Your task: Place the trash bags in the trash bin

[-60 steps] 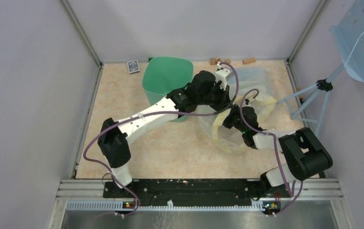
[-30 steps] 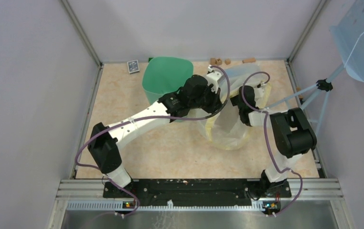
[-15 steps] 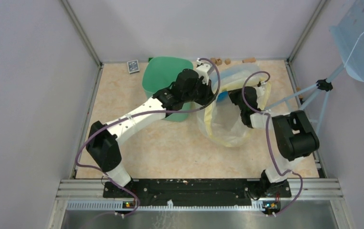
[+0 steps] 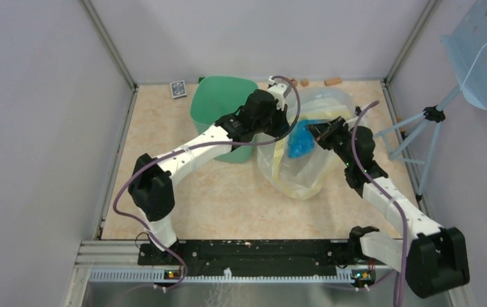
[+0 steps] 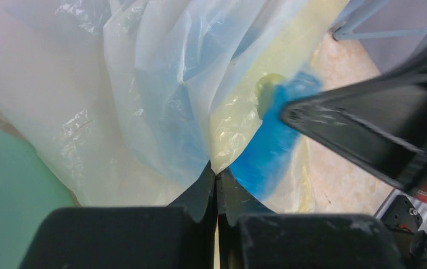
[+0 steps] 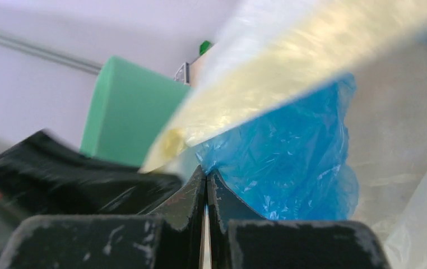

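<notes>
While blue bag sits inside big clear bag beside green bin, left claw pinches clear bag, right claw pinches blue bag. Clear plastic between blue bag and bin.

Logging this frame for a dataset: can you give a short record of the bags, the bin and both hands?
blue trash bag: crumpled, in the mouth of the clear yellow-banded bag, not in the bin
trash bin: mint green, upright, left of both bags
left hand: shut on the clear yellow-banded bag
right hand: shut on the blue trash bag
task: not yet done
</notes>
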